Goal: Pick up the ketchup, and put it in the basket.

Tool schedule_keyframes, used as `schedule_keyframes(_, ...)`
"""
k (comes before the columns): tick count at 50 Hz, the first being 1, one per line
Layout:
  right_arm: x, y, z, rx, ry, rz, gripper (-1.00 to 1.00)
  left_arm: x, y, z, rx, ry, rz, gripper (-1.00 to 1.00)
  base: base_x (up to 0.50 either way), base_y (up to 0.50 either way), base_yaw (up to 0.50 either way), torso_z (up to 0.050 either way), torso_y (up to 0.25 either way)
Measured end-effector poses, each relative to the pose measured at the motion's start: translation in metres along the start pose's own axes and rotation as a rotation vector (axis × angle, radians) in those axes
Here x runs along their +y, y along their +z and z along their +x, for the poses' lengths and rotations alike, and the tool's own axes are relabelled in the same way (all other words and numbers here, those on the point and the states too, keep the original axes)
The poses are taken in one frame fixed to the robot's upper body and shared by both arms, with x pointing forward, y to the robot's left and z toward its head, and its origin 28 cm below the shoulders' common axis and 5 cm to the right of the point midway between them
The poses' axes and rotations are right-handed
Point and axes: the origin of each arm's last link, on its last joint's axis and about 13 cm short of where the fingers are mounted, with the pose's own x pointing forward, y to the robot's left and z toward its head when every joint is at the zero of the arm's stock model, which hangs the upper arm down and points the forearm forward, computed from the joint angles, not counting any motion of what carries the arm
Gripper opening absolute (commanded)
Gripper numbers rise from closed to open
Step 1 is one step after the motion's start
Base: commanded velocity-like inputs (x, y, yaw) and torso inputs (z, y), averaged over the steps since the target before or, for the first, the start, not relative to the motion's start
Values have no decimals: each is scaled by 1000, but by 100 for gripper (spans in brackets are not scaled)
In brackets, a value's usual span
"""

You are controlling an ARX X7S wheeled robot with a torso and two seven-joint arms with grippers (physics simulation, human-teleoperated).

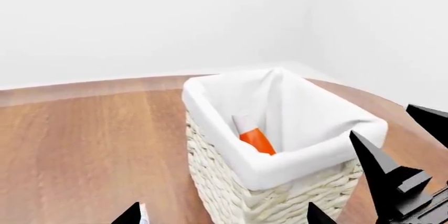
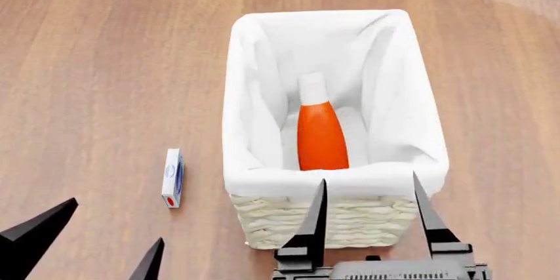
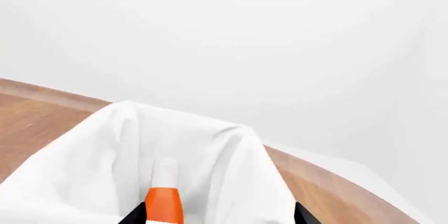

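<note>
The ketchup (image 2: pixel 321 137), an orange-red bottle with a white cap, lies inside the cream wicker basket (image 2: pixel 238 96), cap pointing away from me. My right gripper (image 2: pixel 368 180) stands open over the basket's near rim, with nothing between its fingers. In the right wrist view the ketchup (image 3: pixel 164 204) shows just beyond the open right gripper (image 3: pixel 220 216), down in the basket's white liner (image 3: pixel 105 145). My left gripper (image 2: pixel 117 221) is open and empty, low at the basket's left. The left wrist view shows the basket (image 1: pixel 217 182), the ketchup (image 1: pixel 256 140) and the open left gripper (image 1: pixel 224 216).
A small white and blue box (image 2: pixel 172 178) lies on the brown wooden table (image 2: pixel 105 63), left of the basket and just beyond my left gripper. A white wall rises behind the table's curved far edge (image 1: pixel 84 85).
</note>
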Motion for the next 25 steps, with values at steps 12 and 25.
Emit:
schedule_keyframes(12,5,-4,-31,5,-6,43,100,-1,0,-1,-4,13,-5,100,0,0,0,0,0)
schedule_keyframes(25,3,-4,-51,35,-33,89,100,-4,-10,-10,-20,76,-43,100,0,0,0,0,0)
